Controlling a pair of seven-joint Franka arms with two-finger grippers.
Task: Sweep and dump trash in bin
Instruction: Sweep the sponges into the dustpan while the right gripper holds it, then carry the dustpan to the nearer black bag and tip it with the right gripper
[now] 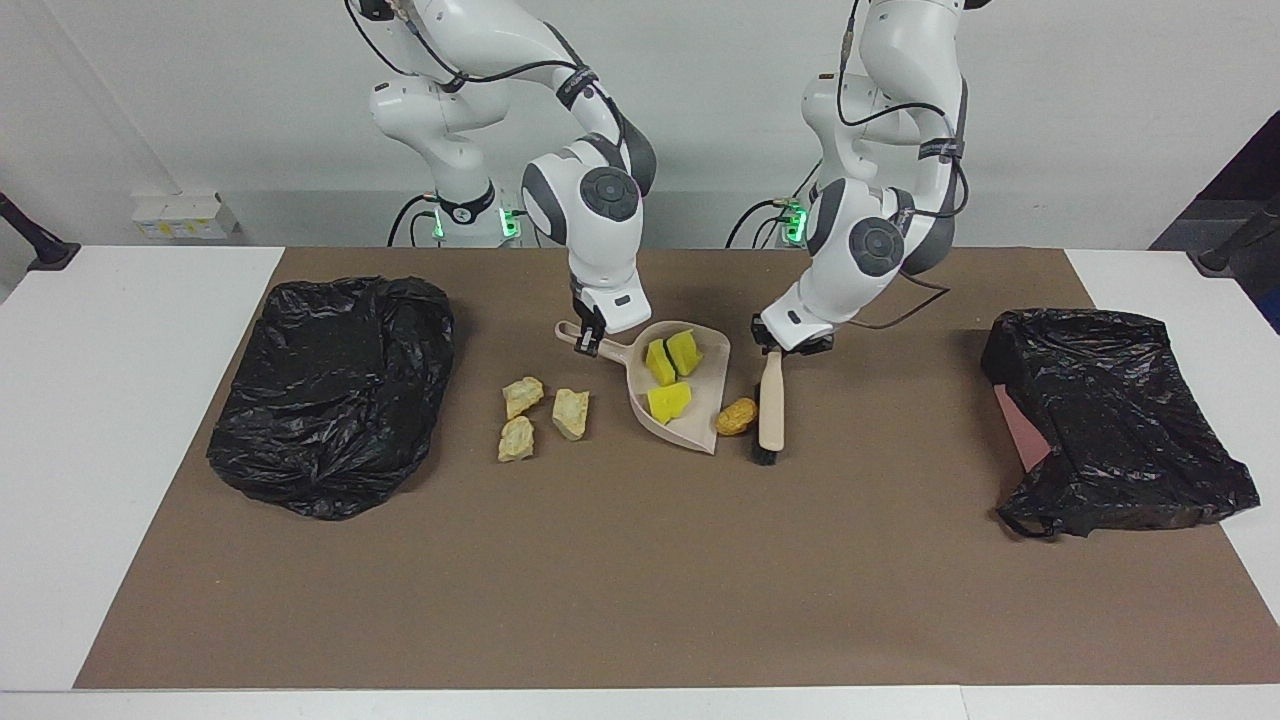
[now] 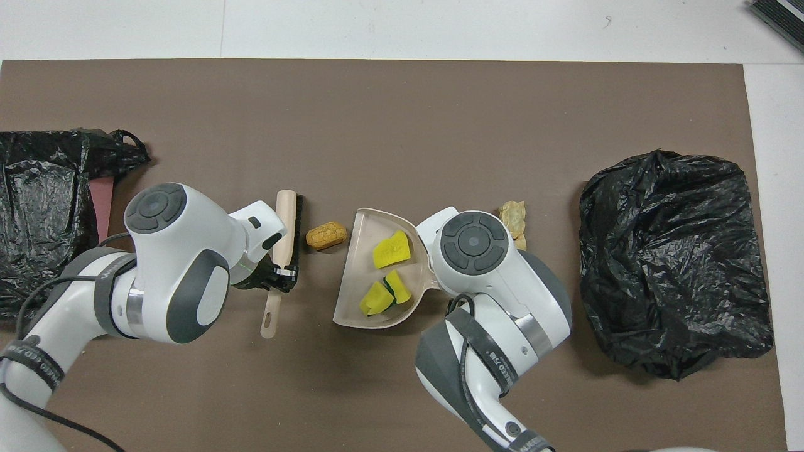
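Note:
A beige dustpan point(image 1: 702, 405) lies mid-table with three bright yellow sponge bits point(image 1: 668, 402) in it. My right gripper point(image 1: 590, 342) is shut on its handle. A brown oval lump point(image 1: 737, 416) lies on the mat between the pan's open edge and the brush point(image 1: 770, 405). My left gripper point(image 1: 778, 350) is shut on the brush's handle, bristles down on the mat. Three pale crumbly chunks point(image 1: 545, 415) lie beside the pan, toward the right arm's end. In the overhead view the pan point(image 2: 358, 267), lump point(image 2: 325, 236), brush point(image 2: 286, 232) and left gripper point(image 2: 277, 276) show; the right arm hides its own gripper and most chunks point(image 2: 513, 216).
A bin lined with a black bag point(image 1: 335, 395) stands at the right arm's end of the brown mat. Another black bag point(image 1: 1110, 420), over something pink point(image 1: 1020, 430), lies at the left arm's end. White table borders the mat.

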